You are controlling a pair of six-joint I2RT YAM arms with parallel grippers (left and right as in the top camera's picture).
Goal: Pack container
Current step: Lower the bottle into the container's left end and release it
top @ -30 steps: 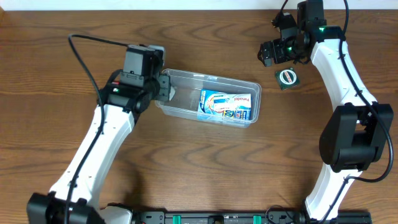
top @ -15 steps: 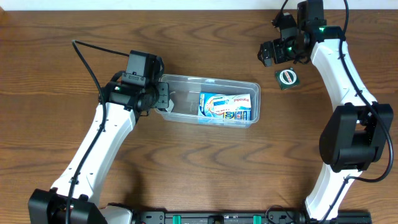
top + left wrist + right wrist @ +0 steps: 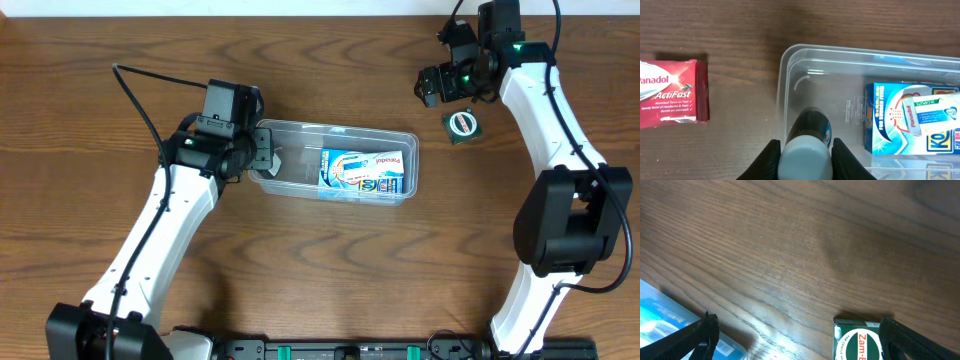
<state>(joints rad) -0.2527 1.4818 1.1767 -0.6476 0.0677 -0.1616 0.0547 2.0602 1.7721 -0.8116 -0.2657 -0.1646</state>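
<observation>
surface: brown wood-grain table (image 3: pixel 330 280) | far edge: pale strip (image 3: pixel 250 5) (wall or floor, unclear) | light: soft, even

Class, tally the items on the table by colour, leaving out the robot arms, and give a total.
Clear: 1, the container
Blue: 1, the blue box inside it
Red: 1, the red Panadol box
Green: 1, the green Zam-Buk pack
Dark with a pale cap: 1, the bottle
White: 1, the Panadol pack on the blue box
Total: 6
</observation>
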